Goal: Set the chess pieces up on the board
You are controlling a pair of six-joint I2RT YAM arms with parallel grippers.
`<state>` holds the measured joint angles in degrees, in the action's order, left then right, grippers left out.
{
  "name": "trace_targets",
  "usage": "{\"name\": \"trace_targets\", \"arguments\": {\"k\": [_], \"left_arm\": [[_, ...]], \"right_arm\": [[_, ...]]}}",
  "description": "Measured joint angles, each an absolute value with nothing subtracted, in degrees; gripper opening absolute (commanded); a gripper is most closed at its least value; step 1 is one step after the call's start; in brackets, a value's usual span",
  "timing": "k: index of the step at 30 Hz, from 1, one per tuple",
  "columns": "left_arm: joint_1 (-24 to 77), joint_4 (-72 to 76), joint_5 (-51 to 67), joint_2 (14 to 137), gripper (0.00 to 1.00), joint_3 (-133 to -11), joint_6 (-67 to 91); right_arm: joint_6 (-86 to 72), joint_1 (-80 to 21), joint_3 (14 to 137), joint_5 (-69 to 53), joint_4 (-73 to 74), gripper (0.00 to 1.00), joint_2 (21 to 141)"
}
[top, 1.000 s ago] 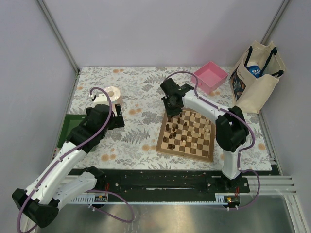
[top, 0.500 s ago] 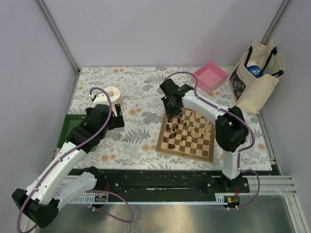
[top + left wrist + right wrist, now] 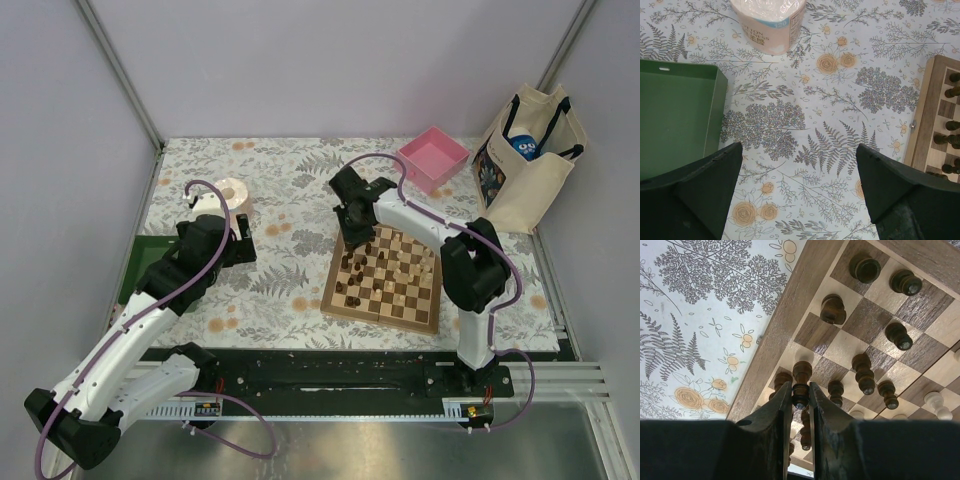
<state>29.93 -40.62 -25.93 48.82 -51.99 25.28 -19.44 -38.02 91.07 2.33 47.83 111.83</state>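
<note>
Right gripper pinches a dark piece btwn nearly closed fingers, just inside the left border of the board. Its base shows in front of the fingertips, but can't tell if it touches a square. Other chess pieces stand on nearby squares, mostly dark. Left gripper is spread wide w/ nothing in it, above the floral tablecloth btwn a green tray and the board's edge, w/ a wrapped paper roll ahead. The board lies right of centre, slightly rotated. A pink tray sits beyond it, and a tote bag is at the far-right corner. Walls are pale lavender w/ metal posts. From above, piece types are too small to tell. Vs. a sec ago, the right wrist has edged slightly downward; the left arm is unchanged.
</note>
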Motion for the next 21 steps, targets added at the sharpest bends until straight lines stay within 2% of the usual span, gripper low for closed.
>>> {"name": "trace_targets", "arguments": {"k": [17, 21], "left_arm": [[29.93, -40.62, -25.91, 48.86, 0.99, -51.99, 25.28], [29.93, -40.62, -25.91, 48.86, 0.99, -51.99, 25.28]], "right_arm": [[-19.53, -38.02, 90.7, 1.85, 46.3, 0.22, 113.14], [-19.53, -38.02, 90.67, 1.85, 46.11, 0.27, 113.14]]}}
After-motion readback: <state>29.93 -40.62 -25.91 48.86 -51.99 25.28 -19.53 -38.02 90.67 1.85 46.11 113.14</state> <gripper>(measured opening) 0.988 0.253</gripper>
